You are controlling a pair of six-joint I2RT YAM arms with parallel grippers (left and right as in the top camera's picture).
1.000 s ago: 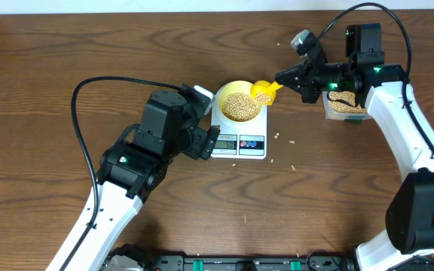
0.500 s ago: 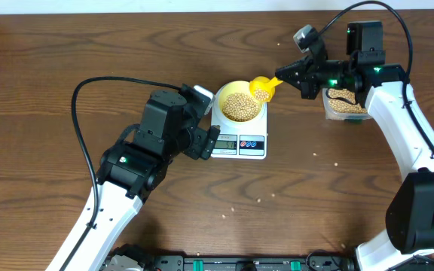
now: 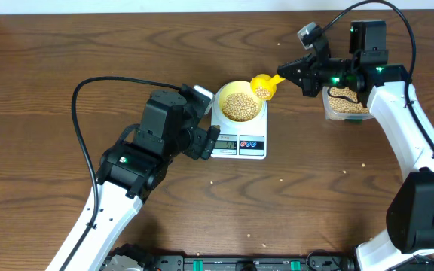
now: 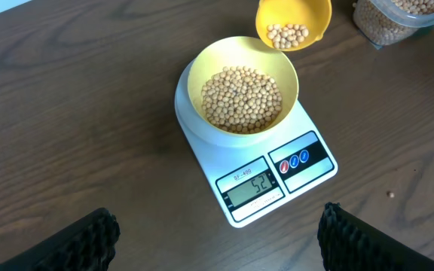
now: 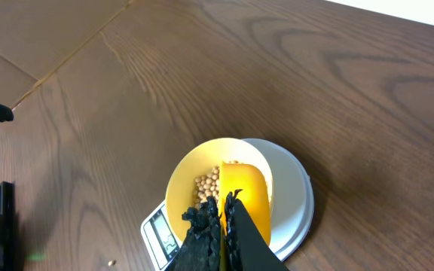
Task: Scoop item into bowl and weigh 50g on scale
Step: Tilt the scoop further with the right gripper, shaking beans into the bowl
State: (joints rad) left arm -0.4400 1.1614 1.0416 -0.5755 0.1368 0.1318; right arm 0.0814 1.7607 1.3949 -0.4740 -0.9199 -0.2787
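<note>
The pale-yellow bowl [image 3: 239, 104] sits on the white scale [image 3: 241, 141], filled with tan beans [image 4: 241, 98]. The scale [image 4: 277, 181] display reads 52 in the left wrist view. My right gripper [image 3: 292, 73] is shut on the handle of the yellow scoop [image 3: 263, 87], holding it above the bowl's right rim. The scoop [image 4: 293, 21] still holds a few beans. In the right wrist view the scoop [image 5: 245, 194] hangs over the bowl [image 5: 191, 188]. My left gripper [image 4: 217, 241] is open and empty, just left of the scale.
A clear plastic tub [image 3: 345, 104] with more beans stands to the right of the scale, under my right arm. A few loose beans [image 3: 365, 165] lie on the wooden table around the scale.
My right gripper has lifted the scoop slightly up and away from the bowl's rim. Loose beans have scattered across the table. The left arm has not moved.
</note>
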